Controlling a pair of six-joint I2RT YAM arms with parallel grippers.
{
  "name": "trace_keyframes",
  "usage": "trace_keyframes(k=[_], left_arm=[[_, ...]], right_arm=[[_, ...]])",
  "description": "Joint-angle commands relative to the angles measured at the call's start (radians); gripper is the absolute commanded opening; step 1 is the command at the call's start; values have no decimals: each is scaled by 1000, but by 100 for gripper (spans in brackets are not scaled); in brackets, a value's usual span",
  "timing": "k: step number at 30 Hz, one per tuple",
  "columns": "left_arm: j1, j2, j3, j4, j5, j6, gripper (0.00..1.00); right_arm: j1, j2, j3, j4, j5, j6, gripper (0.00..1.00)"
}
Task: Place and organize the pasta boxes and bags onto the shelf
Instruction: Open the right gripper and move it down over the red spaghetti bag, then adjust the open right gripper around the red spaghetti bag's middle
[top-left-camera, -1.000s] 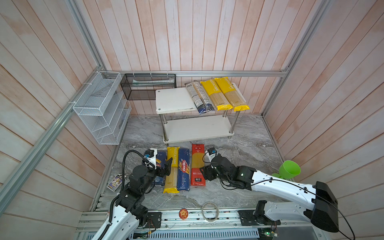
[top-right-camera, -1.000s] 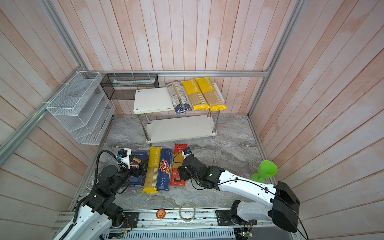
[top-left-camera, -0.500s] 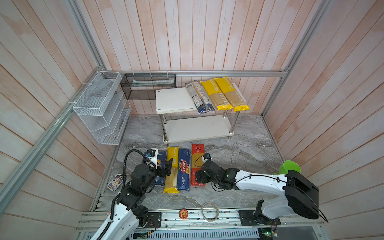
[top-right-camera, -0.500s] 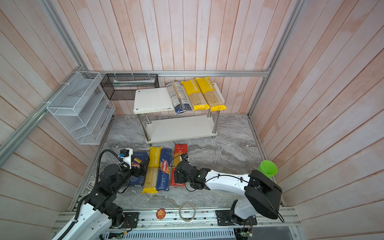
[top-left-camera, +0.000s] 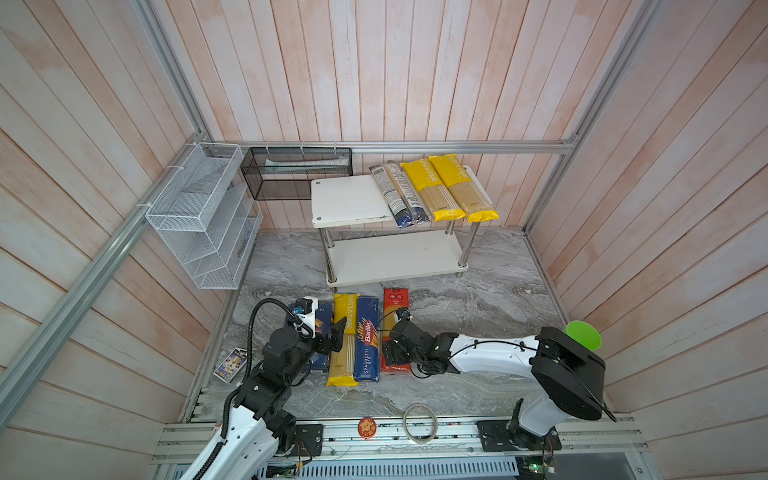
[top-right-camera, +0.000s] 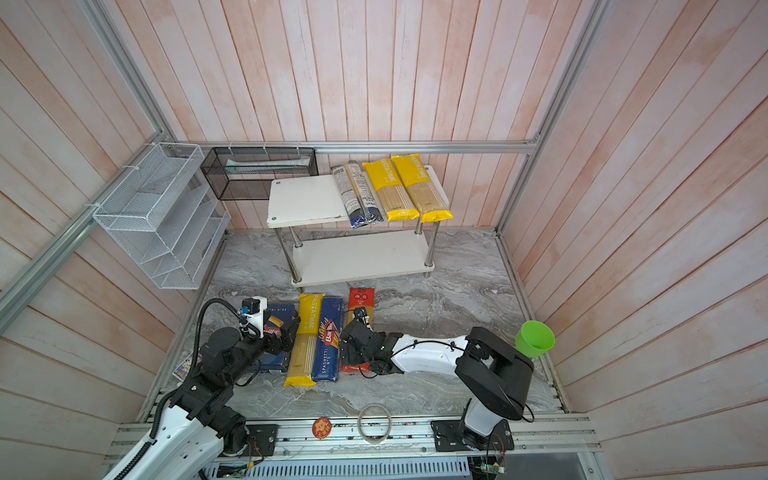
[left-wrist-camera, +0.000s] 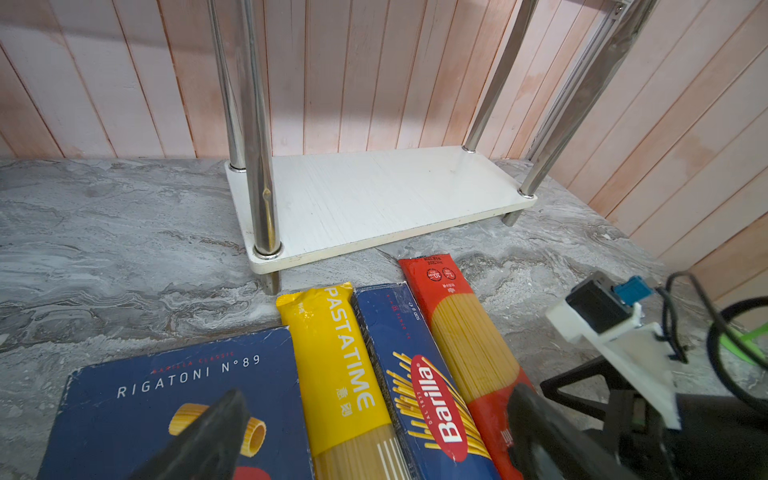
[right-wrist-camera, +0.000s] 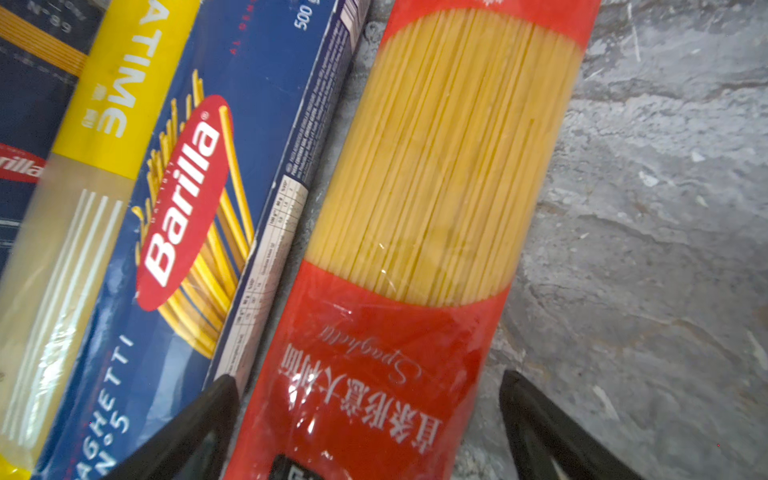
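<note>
right pincer (right-wrist-camera: 368, 376) spread wide astride red bag (right-wrist-camera: 436, 166), ungripped | left pincer (left-wrist-camera: 376, 390) agape, empty | rigatoni box (top-left-camera: 325, 311) partly hidden under left arm (top-left-camera: 286, 349)

3 bags (top-left-camera: 432, 191) on shelf (top-left-camera: 349, 199) top; before it L-R: rigatoni box (left-wrist-camera: 124, 415), PASTATIME bag (top-left-camera: 347, 357), spaghetti box (top-left-camera: 368, 345), last bag (top-left-camera: 395, 303).

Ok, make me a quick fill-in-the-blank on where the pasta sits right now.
The shelf holds ____ bags on its top board.
The right gripper has open jaws straddling the ____ bag.
On the marble surface, the yellow bag lies between the rigatoni box and the ____ box.
Missing words: three; red; spaghetti.
</note>
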Motion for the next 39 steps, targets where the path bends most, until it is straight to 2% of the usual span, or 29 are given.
trace_keyframes(k=[1,5,14,22,28,31,39], left_arm=[[-3,-10,5,6,-3,9,100],[-2,-8,6,6,-3,9,100],[-2,-9,3,6,-4,10,100],[-3,-2,8,8,-2,11,100],[-2,-2,7,6,-4,11,100],[-2,-2,8,8,-2,11,100],[-2,-2,8,8,-3,11,100]], right_arm=[[6,40,41,-54,59,-3,98],[6,65,59,-105,88,-11,98],[-7,36,-13,-69,59,8,98],[-55,-127,-157,-81,43,20,98],[-63,-292,-232,-20,-47,-139,98],[-63,-340,-226,-12,-27,-195,98],[-84,-262,-136,-35,1,-283,98]])
